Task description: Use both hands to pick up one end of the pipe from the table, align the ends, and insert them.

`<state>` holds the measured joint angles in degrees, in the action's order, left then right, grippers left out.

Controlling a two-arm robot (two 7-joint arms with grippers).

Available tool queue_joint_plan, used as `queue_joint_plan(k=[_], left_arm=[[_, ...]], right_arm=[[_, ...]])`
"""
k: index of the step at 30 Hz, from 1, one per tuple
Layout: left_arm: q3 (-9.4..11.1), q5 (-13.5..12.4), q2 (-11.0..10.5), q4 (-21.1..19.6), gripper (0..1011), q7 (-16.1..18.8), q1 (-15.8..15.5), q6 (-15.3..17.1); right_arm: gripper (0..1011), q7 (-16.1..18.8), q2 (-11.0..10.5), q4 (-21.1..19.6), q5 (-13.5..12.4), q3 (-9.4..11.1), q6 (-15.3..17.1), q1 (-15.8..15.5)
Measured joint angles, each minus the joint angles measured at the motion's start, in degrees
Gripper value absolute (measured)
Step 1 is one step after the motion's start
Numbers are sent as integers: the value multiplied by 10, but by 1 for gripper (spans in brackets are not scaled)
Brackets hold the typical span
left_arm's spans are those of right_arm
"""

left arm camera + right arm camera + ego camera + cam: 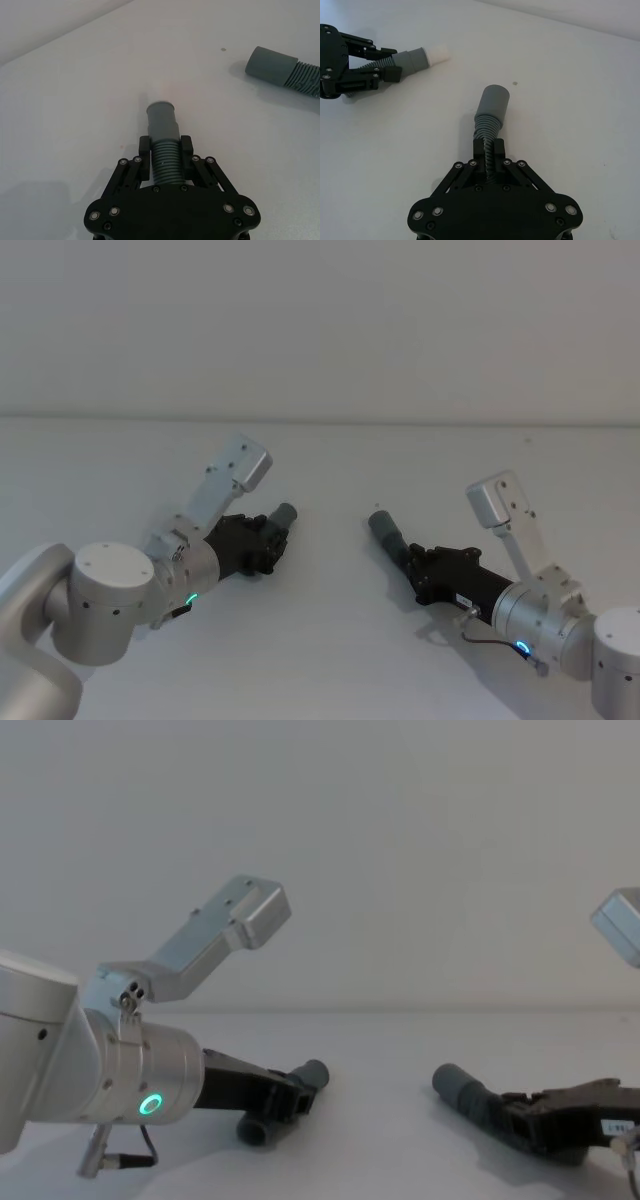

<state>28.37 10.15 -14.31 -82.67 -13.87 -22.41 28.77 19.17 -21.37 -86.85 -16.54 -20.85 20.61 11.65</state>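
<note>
Two pipe pieces face each other across the table point(330, 640), low in my head view.
I see the left pipe piece point(285, 513) lower left of centre, gripped in the left gripper point(272, 537), its end jutting toward upper right. The right pipe piece point(383, 527) sits lower right of centre, gripped in the right gripper point(412, 558), its end pointing upper left. The two ends are well apart.

Silver arm point(105, 605), black screw-studded left gripper point(165, 146)

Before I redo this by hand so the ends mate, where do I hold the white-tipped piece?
Grip the white-tipped piece on its ribs behind the cuff, from the rear along its axis, as the left gripper does, leaving cuff and tip free.
</note>
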Motion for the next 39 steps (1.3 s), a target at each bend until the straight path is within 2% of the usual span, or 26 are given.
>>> queue_joint_plan(k=[8, 19, 26, 28, 29, 31, 39], left_arm=[[1, -4, -2, 0, 338, -2, -2, -7], [6, -22, -14, -3, 338, -14, -12, -51], [16, -43, -31, -6, 338, -34, -27, -100], [20, -50, -37, -6, 338, -42, -32, -116], [23, -55, -40, -7, 336, -47, -36, -126], [24, -58, -43, -8, 338, -51, -38, -133], [44, -90, -69, -9, 338, -89, -66, -200]], right_arm=[[86, 0, -1, 0, 1, 0, -5, 0], [84, 7, -7, -2, 11, 6, -56, 1], [80, 16, -16, -4, 21, 13, -105, 3], [81, 21, -21, -5, 27, 16, -128, 3], [80, 21, -21, -5, 27, 16, -128, 3], [80, 25, -26, -5, 31, 18, -145, 4], [80, 45, -45, -1, 50, 25, -220, 8]])
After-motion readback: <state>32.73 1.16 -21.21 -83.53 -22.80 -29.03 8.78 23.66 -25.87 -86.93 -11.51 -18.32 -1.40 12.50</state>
